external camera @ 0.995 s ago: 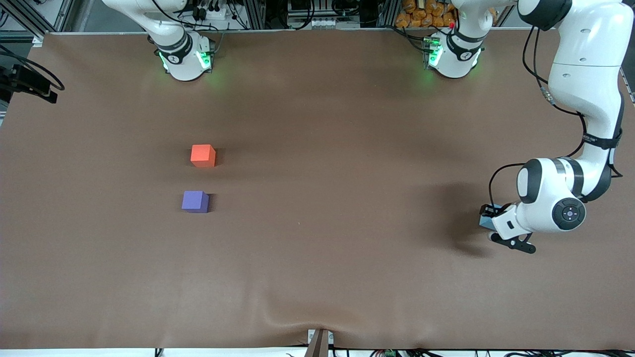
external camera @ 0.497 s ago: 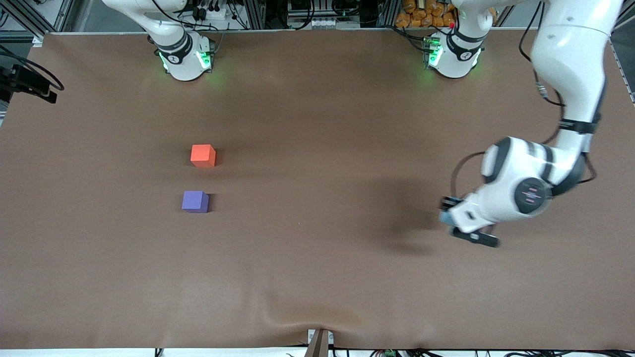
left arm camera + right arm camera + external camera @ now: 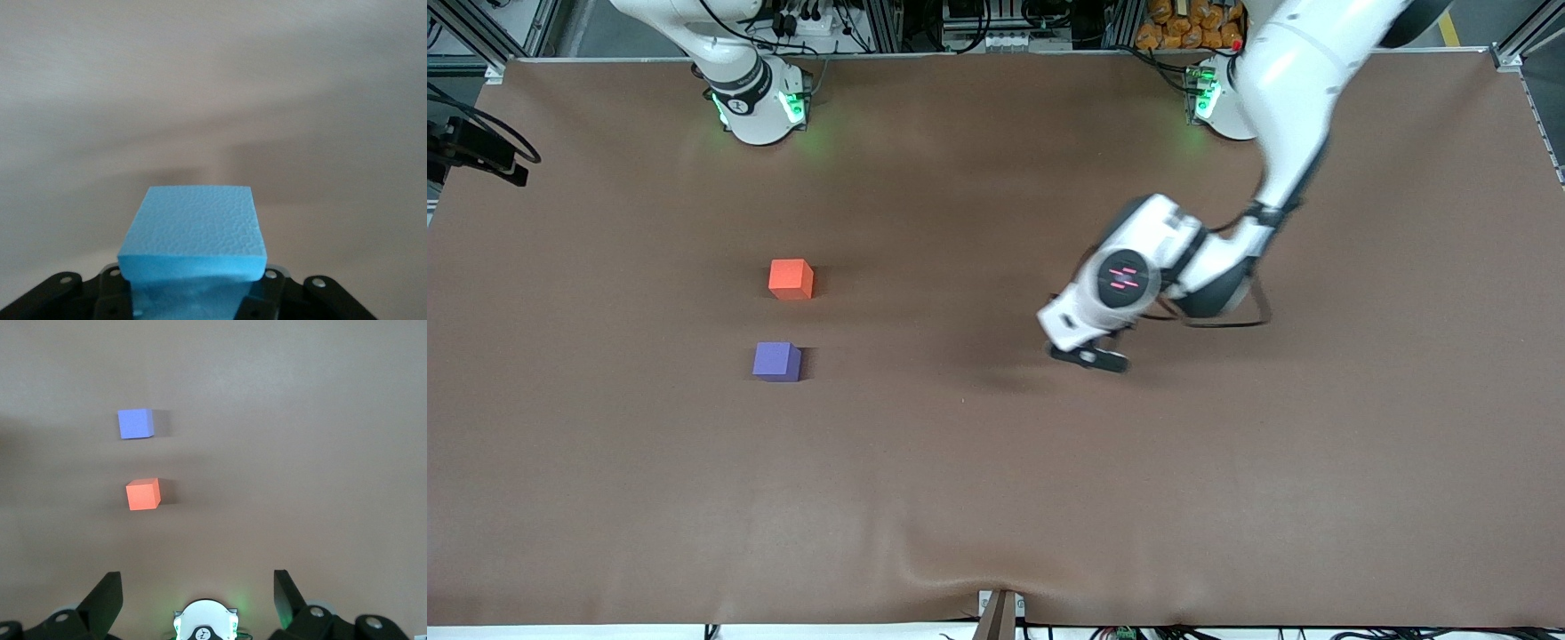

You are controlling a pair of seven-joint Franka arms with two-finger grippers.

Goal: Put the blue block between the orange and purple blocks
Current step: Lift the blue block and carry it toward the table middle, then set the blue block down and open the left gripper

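Note:
The orange block [image 3: 791,278] and the purple block [image 3: 776,362] sit apart on the brown table, toward the right arm's end, the purple one nearer the front camera. Both show in the right wrist view, orange [image 3: 143,494] and purple [image 3: 135,424]. My left gripper [image 3: 1085,354] hangs over the middle of the table, shut on the sky-blue block [image 3: 193,230]. In the front view the hand hides this block. In the left wrist view the left gripper [image 3: 193,293] clamps the block's lower part. My right gripper [image 3: 197,593] is open and empty, high above its own base, and waits.
The brown cloth [image 3: 996,462] covers the whole table and wrinkles at the front edge. The right arm's base [image 3: 756,107] and the left arm's base [image 3: 1218,111] stand along the farthest edge. A gap lies between the orange and purple blocks.
My left arm has swung from the left arm's end of the table toward the middle, carrying the blue block. The orange and purple blocks have not moved.

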